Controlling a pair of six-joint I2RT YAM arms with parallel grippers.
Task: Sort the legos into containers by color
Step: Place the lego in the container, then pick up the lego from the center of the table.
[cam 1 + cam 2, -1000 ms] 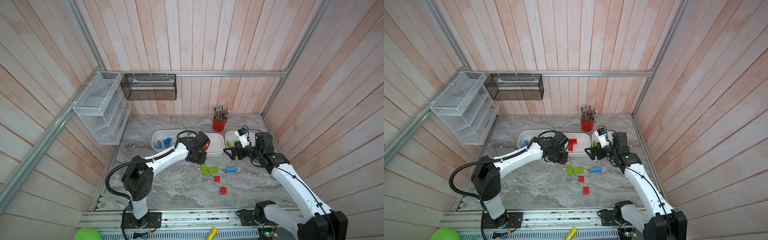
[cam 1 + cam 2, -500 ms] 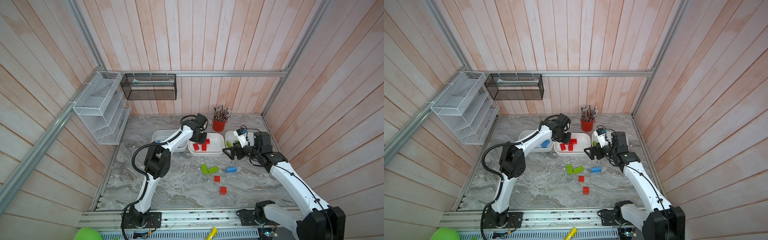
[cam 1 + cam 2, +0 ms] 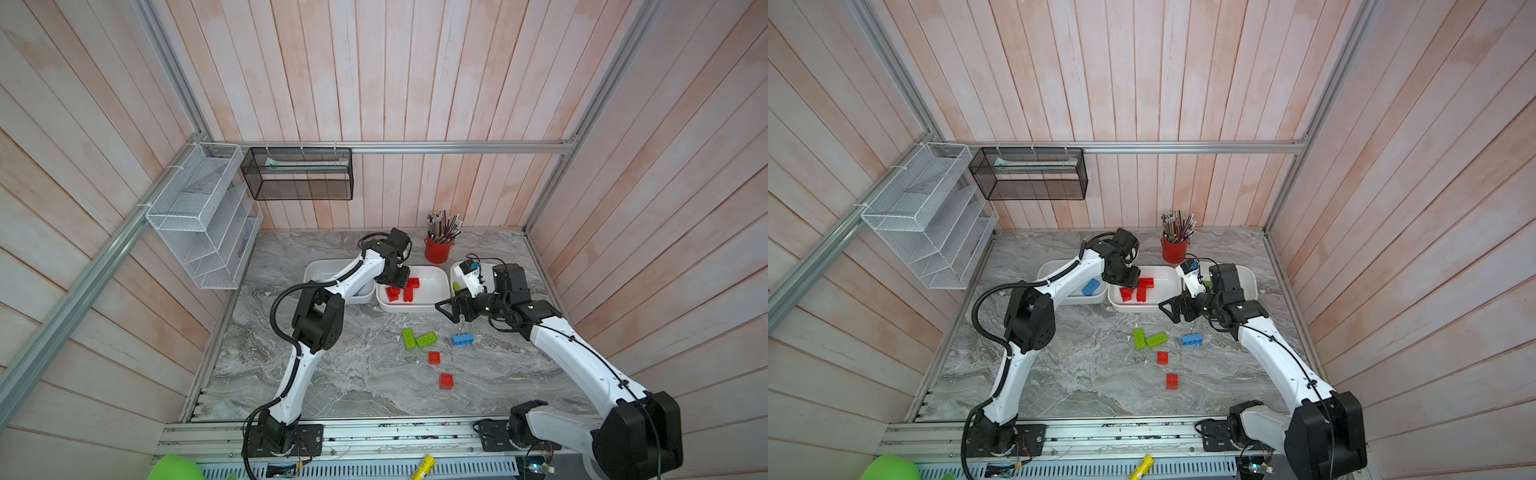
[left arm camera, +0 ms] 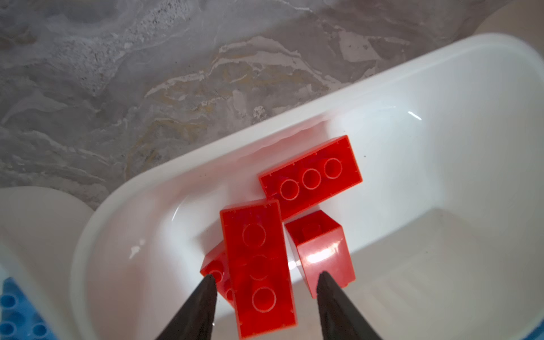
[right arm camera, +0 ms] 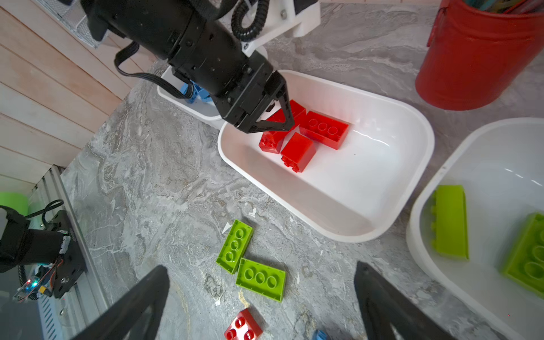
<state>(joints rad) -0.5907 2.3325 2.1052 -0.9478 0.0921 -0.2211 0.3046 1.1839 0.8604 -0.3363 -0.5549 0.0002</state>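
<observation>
Red studded bricks (image 4: pixel 259 259) heaped in wht tub (image 4: pixel 456 147).

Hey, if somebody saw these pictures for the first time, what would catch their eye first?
Probably the bright red bricks heaped in the middle white tub, with the left gripper hanging right over them, jaws parted. Next, loose on the grey marble table in front of it: two lime green bricks, a blue brick and two small red bricks, near the open right gripper.

light: bright, even | shadows: soft | glare: white tub (image 4: pixel 412 117) | blur: wrist-view edges
</observation>
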